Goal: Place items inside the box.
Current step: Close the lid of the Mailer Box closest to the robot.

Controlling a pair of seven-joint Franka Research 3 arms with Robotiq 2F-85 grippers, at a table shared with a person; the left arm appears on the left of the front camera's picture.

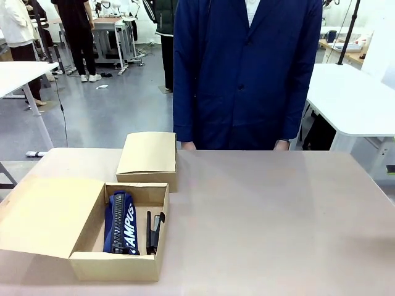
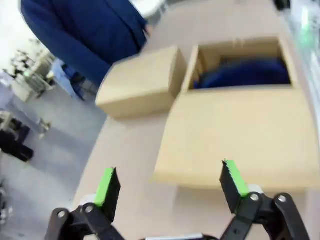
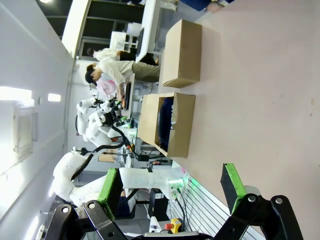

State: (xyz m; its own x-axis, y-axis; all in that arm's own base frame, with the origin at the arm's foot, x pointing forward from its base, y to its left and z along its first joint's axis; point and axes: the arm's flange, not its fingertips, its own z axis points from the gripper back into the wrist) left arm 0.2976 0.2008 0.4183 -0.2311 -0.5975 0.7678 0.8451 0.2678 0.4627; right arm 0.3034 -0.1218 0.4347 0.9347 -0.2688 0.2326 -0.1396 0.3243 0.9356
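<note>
An open cardboard box (image 1: 114, 266) sits at the table's front left, its lid flap (image 1: 43, 216) folded out to the left. Inside lie a navy pouch with white lettering (image 1: 123, 222) and a black stapler (image 1: 154, 231) beside it. In the left wrist view my left gripper (image 2: 170, 185) is open and empty, hovering short of the flap (image 2: 240, 135), with the box (image 2: 240, 87) and navy pouch (image 2: 245, 75) beyond. My right gripper (image 3: 170, 185) is open and empty, well away from the box (image 3: 182, 125) across bare table.
A closed cardboard box (image 1: 148, 157) stands just behind the open one. A person in a navy coat stands at the far edge, one hand (image 1: 188, 146) and the other hand (image 1: 282, 146) at the table's rim. White tables stand farther off.
</note>
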